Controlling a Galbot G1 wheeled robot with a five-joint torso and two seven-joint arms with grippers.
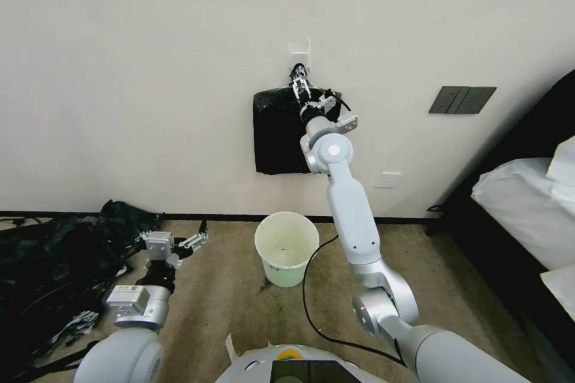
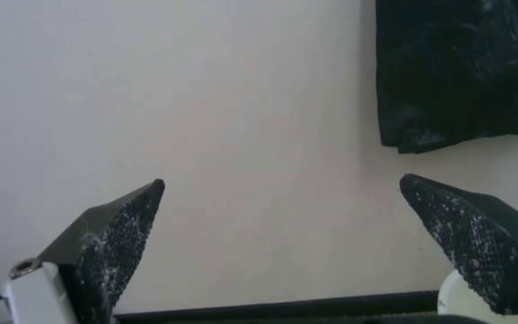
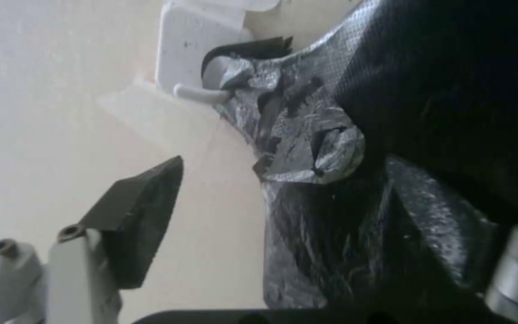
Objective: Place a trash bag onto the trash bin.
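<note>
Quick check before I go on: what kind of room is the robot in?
Probably a bedroom or hotel room: carpeted floor, a bed with white bedding on the robot's right, and a switch panel on the plain wall.

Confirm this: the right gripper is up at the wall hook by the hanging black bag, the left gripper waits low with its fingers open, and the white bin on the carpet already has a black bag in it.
One thing is wrong: the bin holds no bag; the head view shows its bare cream inside. The rest stands: the right gripper is at the wall hook by the hanging black bag, and the left gripper waits low, open.
</note>
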